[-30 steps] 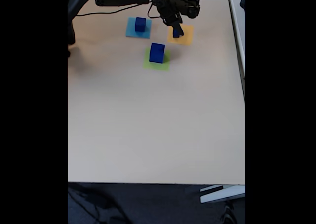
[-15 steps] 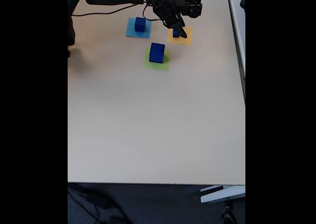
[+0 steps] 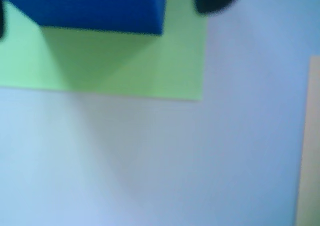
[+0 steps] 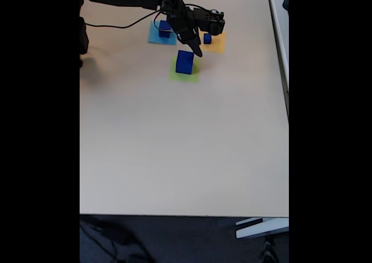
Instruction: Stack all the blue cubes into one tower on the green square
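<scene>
**Colleague:** So where were the cubes at that point?

**Me:** Well, I used the green square [image 4: 186,71] as my landmark. The largest blue cube [image 4: 185,61] stood on it. A middle cube [image 4: 165,28] sat on the light-blue square [image 4: 160,35], up and left of the green one in the fixed view, and the smallest cube [image 4: 207,38] on the orange-yellow square [image 4: 215,42], up and right.

**Colleague:** And the gripper?

**Me:** My gripper [image 4: 195,50] hung just above the green square's upper edge. Its jaws were partly spread, and it carried nothing.

**Colleague:** Your advice for the step?

**Me:** I judged the middle cube should go on next, centred squarely over the big cube [image 3: 95,9], and be released gently.
</scene>
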You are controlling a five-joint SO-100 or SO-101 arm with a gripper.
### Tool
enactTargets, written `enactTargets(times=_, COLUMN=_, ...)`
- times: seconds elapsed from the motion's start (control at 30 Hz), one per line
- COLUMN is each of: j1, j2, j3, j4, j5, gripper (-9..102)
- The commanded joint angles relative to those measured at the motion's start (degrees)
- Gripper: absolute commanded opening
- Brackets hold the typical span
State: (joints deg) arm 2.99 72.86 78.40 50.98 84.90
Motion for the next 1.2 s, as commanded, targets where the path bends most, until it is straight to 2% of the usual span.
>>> enactTargets(times=0.0, j1=0.1, j2=6.0, j3=0.8, j4=0.6, j5=-0.6, gripper=19)
enactTargets(times=0.53, j1=2.5, j2=7.2, j3=4.0, j4=2.2, j5=-4.1, gripper=18)
enactTargets(times=1.17, j1=2.9, j2=7.5, j3=4.9, j4=2.5, j5=-4.1, gripper=6)
